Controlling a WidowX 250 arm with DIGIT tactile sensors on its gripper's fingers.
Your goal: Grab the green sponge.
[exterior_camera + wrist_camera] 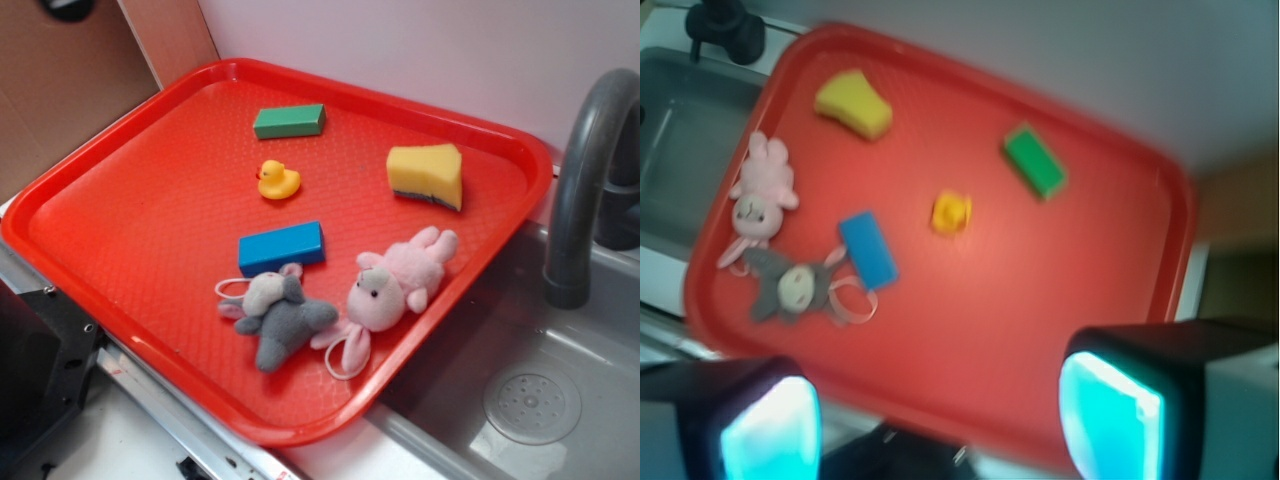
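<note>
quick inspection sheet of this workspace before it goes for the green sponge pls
surface: red tray, things scattered across it, beside a grey sink
job's things: green sponge, yellow wedge with a dark layer on its underside, near the tray's far right corner, touching nothing
clutter: green block, rubber duck, blue block, grey plush and pink plush side by side
grippers: gripper open, above the tray, fingers empty
cables: nothing seen
surroundings: grey faucet, pale wall behind
</note>
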